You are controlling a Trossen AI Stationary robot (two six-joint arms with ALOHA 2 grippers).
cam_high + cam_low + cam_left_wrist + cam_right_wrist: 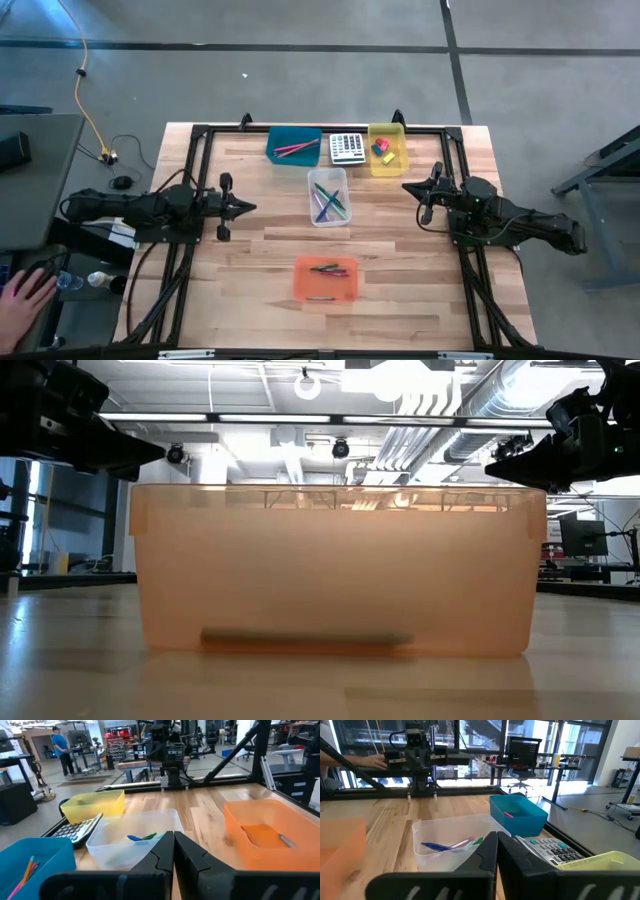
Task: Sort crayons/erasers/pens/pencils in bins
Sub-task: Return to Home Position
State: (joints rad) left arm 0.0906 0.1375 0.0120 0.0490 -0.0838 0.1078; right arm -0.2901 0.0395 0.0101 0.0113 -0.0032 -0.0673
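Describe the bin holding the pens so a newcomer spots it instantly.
On the wooden table, find the calculator at the far edge. The clear bin sits just in front of it, at the table's centre. Only it is colourless; the teal bin, yellow bin and orange bin are tinted.

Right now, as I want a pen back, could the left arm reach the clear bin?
Probably yes: the left gripper, shut, faces the clear bin, and nothing stands between them on the table.
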